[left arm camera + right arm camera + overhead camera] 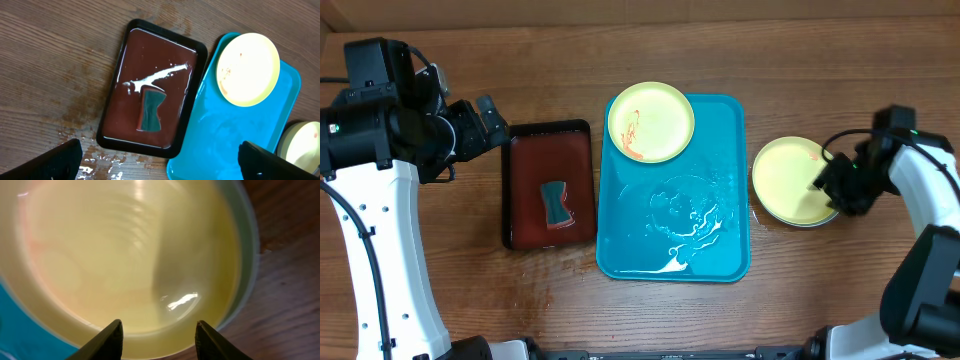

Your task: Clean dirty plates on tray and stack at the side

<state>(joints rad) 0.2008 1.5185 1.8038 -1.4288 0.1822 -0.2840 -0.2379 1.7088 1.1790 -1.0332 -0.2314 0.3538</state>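
Lying lengthwise far-to-near, the tray (715, 200) carries one smeared plate (651, 121); left gripper (160, 146) and right gripper (160, 330) jaws spread, empty.

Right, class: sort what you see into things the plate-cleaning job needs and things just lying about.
Job: smeared plate; turquoise tray it sits on; stacked plates beside that tray; sponge, probably the scrubber.
Lying about: black tray holding the sponge; wet splashes on the table.
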